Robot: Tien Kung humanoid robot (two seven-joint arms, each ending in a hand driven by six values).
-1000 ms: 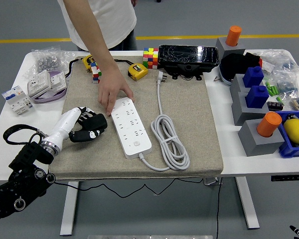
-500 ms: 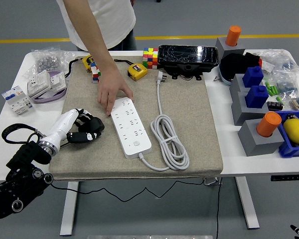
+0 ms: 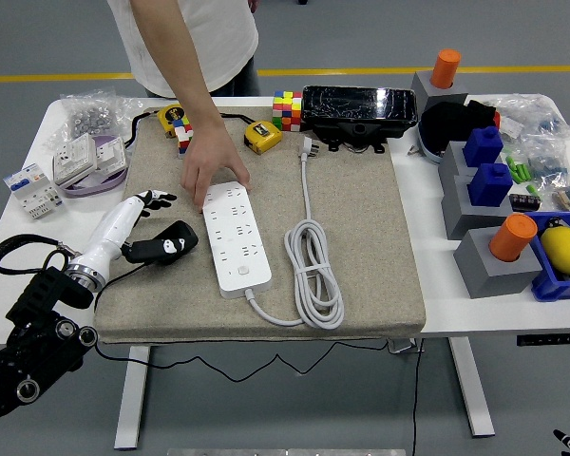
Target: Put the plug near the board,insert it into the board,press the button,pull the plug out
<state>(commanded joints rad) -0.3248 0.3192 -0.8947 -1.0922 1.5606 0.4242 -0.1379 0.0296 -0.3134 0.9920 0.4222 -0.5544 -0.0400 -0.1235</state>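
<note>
1. One white power strip [image 3: 233, 236] and one white plug [image 3: 308, 146] on its coiled cable [image 3: 312, 285] lie on the beige mat [image 3: 361, 228]; plug well apart from strip
2. Person's hand [image 3: 209, 169] rests on the strip's far end
3. Left hand [image 3: 147, 220], fingers spread, grasps nothing; a black object [image 3: 163, 245] lies just beside
4. No legible writing

The left arm [image 3: 38, 313] is extended in from the table's near left corner, its white forearm angled up and inward. The left hand [image 3: 142, 204] is held with black fingers [image 3: 160, 198] spread, nothing gripped. A person's hand [image 3: 209, 163] holds the power strip's far end, reaching from the far edge.
</note>
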